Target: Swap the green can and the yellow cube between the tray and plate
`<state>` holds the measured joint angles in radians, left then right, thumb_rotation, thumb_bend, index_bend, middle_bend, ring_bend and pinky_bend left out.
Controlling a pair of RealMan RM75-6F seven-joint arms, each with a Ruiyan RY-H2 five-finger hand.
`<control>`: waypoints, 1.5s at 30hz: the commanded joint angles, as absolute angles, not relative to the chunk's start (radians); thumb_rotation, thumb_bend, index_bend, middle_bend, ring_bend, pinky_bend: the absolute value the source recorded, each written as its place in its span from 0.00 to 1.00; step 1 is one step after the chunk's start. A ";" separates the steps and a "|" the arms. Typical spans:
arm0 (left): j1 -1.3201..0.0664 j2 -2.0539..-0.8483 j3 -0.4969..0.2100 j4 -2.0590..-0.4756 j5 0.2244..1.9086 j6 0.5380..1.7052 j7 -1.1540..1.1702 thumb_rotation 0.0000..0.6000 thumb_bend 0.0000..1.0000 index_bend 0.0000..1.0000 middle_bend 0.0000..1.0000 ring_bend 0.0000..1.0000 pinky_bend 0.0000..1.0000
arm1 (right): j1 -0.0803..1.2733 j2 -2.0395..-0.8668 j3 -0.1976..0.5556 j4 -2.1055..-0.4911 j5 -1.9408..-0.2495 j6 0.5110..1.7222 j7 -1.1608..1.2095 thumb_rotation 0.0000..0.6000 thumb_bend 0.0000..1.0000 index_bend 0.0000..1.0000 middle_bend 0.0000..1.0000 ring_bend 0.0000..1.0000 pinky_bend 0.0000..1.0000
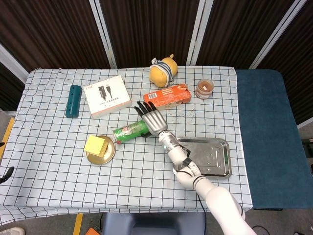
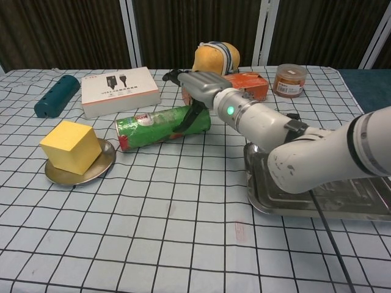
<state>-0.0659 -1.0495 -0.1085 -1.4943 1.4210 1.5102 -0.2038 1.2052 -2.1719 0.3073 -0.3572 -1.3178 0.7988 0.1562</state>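
The green can [image 1: 129,133] [image 2: 160,127] lies on its side on the checked cloth, between the plate and the tray. My right hand [image 1: 152,119] [image 2: 200,83] hovers over the can's right end with its fingers spread and lifted off it; only the thumb reaches down beside the can. The yellow cube [image 1: 95,145] [image 2: 69,146] sits on the small round plate [image 1: 109,154] [image 2: 104,164] at the left. The metal tray [image 1: 213,157] [image 2: 317,183] at the right holds nothing, and my right forearm crosses its near left corner. My left hand shows only at the far left edge of the head view.
A white box [image 1: 106,96] [image 2: 118,90] and a teal cylinder [image 1: 73,101] [image 2: 54,96] lie at the back left. An orange box [image 1: 167,96] [image 2: 249,83], a plush toy [image 1: 163,71] [image 2: 213,58] and a small jar [image 1: 204,88] [image 2: 290,79] stand behind the hand.
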 commanded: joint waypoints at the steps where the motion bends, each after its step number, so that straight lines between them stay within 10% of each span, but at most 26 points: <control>1: -0.065 -1.050 -0.110 -1.493 1.417 1.509 -0.203 1.00 0.29 0.20 0.09 0.01 0.21 | 1.071 -2.017 0.264 -0.613 -1.345 0.921 0.121 1.00 0.19 0.14 0.00 0.00 0.00; 8: -0.066 -1.049 -0.108 -1.500 1.406 1.495 -0.189 1.00 0.29 0.18 0.09 0.01 0.21 | 0.759 -1.560 0.092 -1.341 -1.380 1.145 -0.258 1.00 0.14 0.10 0.00 0.00 0.00; 13: -0.074 -1.054 -0.105 -1.513 1.412 1.488 -0.157 1.00 0.29 0.17 0.09 0.01 0.21 | 0.589 -1.380 -0.017 -1.562 -1.438 1.336 -0.427 1.00 0.10 0.04 0.00 0.00 0.00; 45: -0.431 -1.187 -0.151 -1.560 1.366 1.051 0.161 1.00 0.30 0.00 0.00 0.00 0.23 | 0.218 -1.232 -0.039 -1.632 -1.543 1.628 -0.105 1.00 0.08 0.00 0.00 0.00 0.00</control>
